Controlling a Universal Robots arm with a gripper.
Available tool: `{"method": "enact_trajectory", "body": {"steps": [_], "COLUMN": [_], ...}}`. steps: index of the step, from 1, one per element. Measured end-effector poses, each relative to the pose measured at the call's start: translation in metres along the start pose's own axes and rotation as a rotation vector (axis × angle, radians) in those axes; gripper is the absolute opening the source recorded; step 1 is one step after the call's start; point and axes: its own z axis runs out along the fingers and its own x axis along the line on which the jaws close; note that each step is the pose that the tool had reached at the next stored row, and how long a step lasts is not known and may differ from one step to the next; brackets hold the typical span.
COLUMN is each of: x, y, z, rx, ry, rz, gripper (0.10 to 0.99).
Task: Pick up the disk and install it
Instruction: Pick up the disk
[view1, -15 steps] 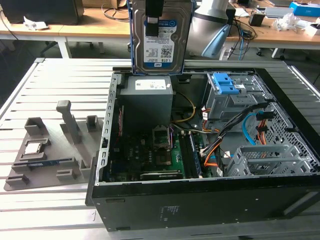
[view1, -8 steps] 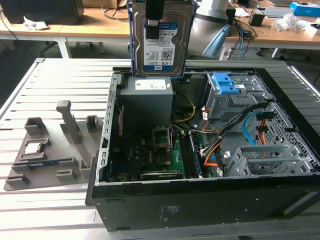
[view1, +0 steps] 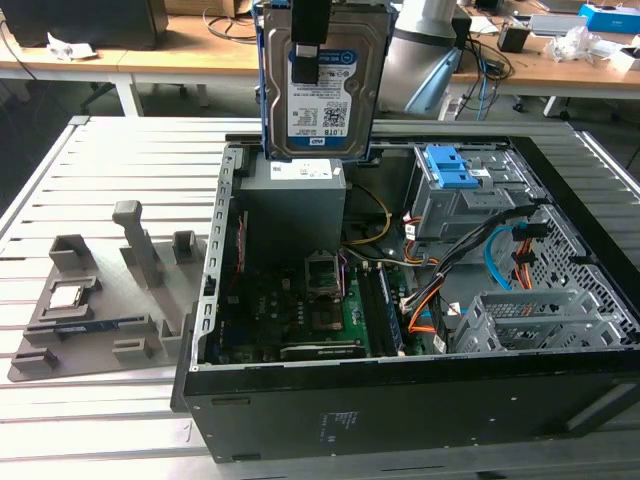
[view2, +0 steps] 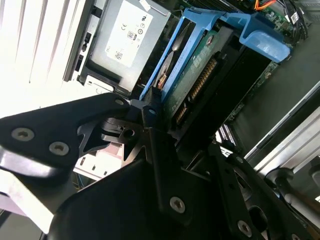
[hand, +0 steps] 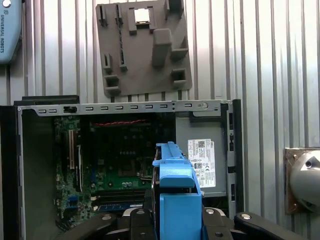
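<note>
Within the pincer (view1: 306, 66), the disk (view1: 338, 105), upright.

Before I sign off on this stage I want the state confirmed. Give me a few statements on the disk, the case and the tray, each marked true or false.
1. The gripper holds the disk in the air above the open computer case. True.
2. The disk sits inside the grey cage with the blue latch. False: it hangs apart from that cage, over the power supply.
3. The disk lies flat. False: it stands upright, with its label facing the exterior view.
4. A grey fixture tray lies at the exterior view's left of the case. True.
</note>
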Motion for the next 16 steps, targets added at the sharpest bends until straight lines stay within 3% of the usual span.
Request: {"method": "enact_trajectory", "body": {"steps": [16], "x": [0.0235], "y": [-0.0006], "z": [-0.0006], "rx": [0.000], "ry": [-0.0001], "rz": [0.000], "gripper": [0.365]}}
